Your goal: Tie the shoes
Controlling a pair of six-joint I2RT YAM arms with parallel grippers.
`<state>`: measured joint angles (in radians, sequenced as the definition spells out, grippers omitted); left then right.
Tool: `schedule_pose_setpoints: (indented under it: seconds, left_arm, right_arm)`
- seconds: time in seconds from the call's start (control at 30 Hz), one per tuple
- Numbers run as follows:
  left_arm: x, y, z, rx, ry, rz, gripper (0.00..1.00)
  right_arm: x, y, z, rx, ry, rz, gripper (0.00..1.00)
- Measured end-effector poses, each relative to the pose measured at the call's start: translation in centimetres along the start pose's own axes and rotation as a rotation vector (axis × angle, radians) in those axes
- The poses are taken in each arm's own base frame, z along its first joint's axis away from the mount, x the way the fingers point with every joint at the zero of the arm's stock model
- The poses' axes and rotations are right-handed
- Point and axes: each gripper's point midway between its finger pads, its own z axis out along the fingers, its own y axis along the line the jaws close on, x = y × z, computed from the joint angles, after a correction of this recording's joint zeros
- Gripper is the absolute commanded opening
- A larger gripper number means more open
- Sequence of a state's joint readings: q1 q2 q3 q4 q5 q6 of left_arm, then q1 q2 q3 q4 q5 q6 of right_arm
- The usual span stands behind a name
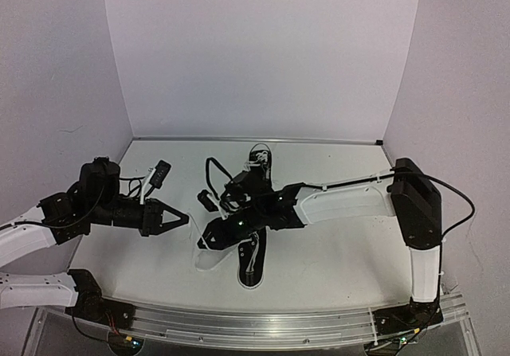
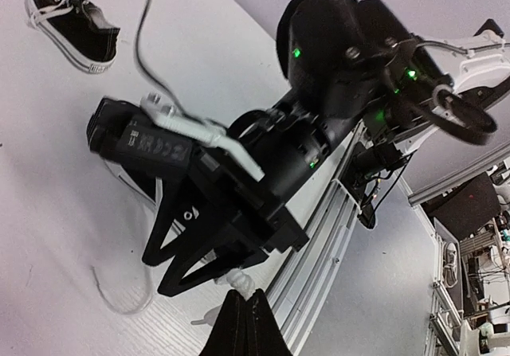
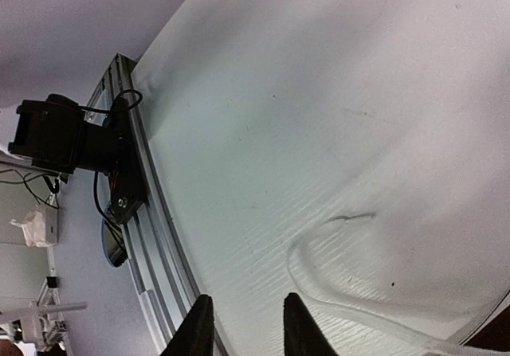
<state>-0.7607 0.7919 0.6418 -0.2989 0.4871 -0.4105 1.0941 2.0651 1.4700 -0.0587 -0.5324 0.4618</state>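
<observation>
Rail (image 1: 263, 324) sits closest overhead; beyond it the left gripper (image 1: 183, 219) tapers shut, the right gripper (image 1: 204, 242) reaches beside the near shoe (image 1: 252, 267), the far shoe (image 1: 259, 159) well behind. Left wrist: fingertips (image 2: 237, 324) pressed together, far shoe top-left. Right wrist: fingers (image 3: 197, 330) apart, white lace (image 3: 319, 240) looping on the table (image 3: 319, 93) beside them

Left tool (image 1: 182, 218) pinched closed, pointing rightward; right tool (image 3: 243, 304) angled low leftward, fingers (image 3: 198, 330) slightly parted
</observation>
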Motion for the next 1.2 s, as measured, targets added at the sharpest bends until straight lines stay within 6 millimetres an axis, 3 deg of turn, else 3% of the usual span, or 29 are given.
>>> schedule_pose_setpoints:
  seconds: [0.03,0.1,0.23,0.37,0.5,0.6,0.73,0.9,1.07,1.2]
  left_arm:
    - [0.3,0.2,0.1,-0.008,0.013,-0.015,0.0]
    - [0.7,0.6,0.2,-0.021,0.03,-0.038,0.0]
    - [1.4,1.3,0.4,-0.05,0.058,-0.076,0.0]
    - [2.0,2.5,1.2,-0.093,0.088,-0.116,0.0]
    - [3.0,4.6,3.4,-0.143,0.142,-0.169,0.0]
    - [4.0,6.4,5.3,-0.189,0.203,-0.217,0.0]
    - [4.1,8.2,7.7,-0.235,0.238,-0.266,0.0]
    - [4.4,10.3,10.3,-0.272,0.226,-0.368,0.0]
    - [4.6,12.2,12.0,-0.317,0.186,-0.481,0.0]
    - [3.6,13.4,12.6,-0.337,0.115,-0.565,0.0]
  right_arm:
    - [-0.2,0.0,-0.1,0.001,-0.007,-0.006,0.53]
    - [-0.6,0.0,-0.5,0.009,-0.019,0.0,0.56]
    - [-2.2,-0.2,-2.4,0.027,-0.058,-0.007,0.55]
    - [-4.8,-0.7,-5.7,0.056,-0.131,-0.026,0.51]
    - [-6.2,-3.0,-9.2,0.147,-0.179,-0.046,0.45]
    - [-6.4,-5.5,-10.7,0.235,-0.179,-0.068,0.41]
    - [-5.0,-7.6,-10.7,0.319,-0.113,-0.112,0.36]
    - [-2.6,-9.7,-8.8,0.365,-0.006,-0.161,0.33]
    - [-0.4,-11.7,-7.4,0.393,0.086,-0.181,0.31]
    - [0.2,-12.3,-7.1,0.405,0.113,-0.193,0.3]
